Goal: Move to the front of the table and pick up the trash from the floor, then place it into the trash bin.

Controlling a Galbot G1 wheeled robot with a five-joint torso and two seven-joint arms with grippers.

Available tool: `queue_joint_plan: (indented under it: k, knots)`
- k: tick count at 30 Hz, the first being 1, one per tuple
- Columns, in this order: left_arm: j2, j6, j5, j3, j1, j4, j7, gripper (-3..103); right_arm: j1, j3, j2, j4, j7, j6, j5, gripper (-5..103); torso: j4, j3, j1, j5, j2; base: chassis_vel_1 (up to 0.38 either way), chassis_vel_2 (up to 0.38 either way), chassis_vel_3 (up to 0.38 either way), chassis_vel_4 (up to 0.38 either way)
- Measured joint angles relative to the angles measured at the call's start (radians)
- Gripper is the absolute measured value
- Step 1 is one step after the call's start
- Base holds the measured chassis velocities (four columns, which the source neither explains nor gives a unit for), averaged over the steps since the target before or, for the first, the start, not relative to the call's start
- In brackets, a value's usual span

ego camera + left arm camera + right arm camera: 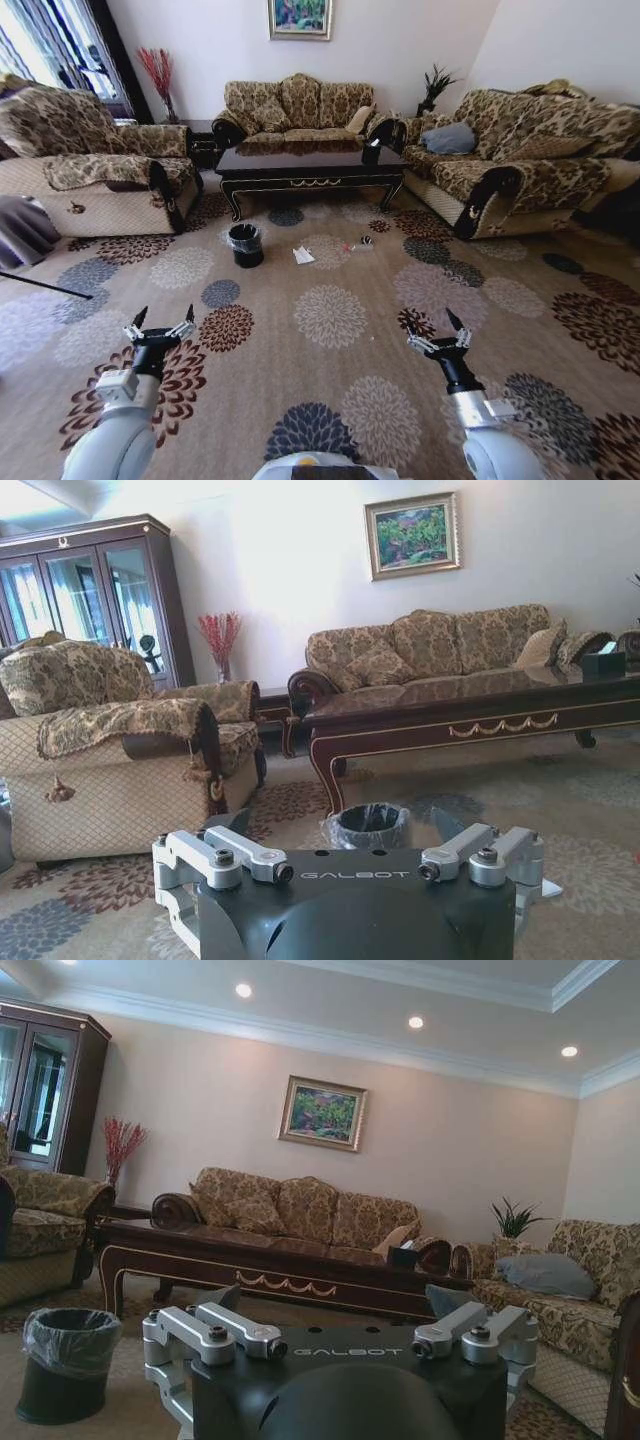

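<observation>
Both pincers, left and right, spread, empty; we're mid-approach, next drive closer to desk, trash.

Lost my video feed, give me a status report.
Left gripper and right gripper open, empty, low over carpet. Trash on the floor before the table, trash bin to its left. Path looks clear.

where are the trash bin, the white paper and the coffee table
trash bin [246,245]: head view, on its black side wall
white paper [303,255]: head view, middle of the sheet on the carpet
coffee table [310,160]: head view, bare part of its glossy dark top
</observation>
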Motion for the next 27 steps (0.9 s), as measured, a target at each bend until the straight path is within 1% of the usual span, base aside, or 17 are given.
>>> queue_joint_plan:
  k: [7,12,19,23,27]
  knots:
    - [0.000,0.000,-0.026,0.007,-0.013,0.029,0.003,100,-0.007,0.004,0.009,-0.003,0.004,-0.002,-0.003,100,0.0000,-0.015,-0.011,0.0000,-0.026,0.000,0.000,0.000,0.000]
    - [0.013,0.008,-0.054,0.006,-0.016,0.045,0.000,100,-0.006,0.009,0.029,-0.016,0.004,0.004,-0.002,100,-0.0002,-0.030,-0.021,0.0000,-0.051,0.000,0.000,0.000,0.000]
    - [0.013,0.013,-0.058,-0.004,0.004,0.042,-0.003,100,0.008,0.003,0.040,-0.025,0.003,0.007,0.000,100,-0.0001,-0.045,-0.029,0.0000,-0.074,0.000,0.000,0.000,0.000]
    - [0.002,0.012,-0.057,-0.012,0.023,0.036,-0.003,100,0.019,-0.008,0.039,-0.031,0.002,0.007,0.000,100,0.0000,-0.059,-0.036,0.0000,-0.096,0.000,0.000,0.000,0.000]
    - [-0.006,0.011,-0.054,-0.014,0.029,0.029,-0.003,100,0.021,-0.012,0.038,-0.034,0.002,0.007,-0.001,100,0.0000,-0.068,-0.042,0.0001,-0.110,0.000,0.000,0.000,0.000]
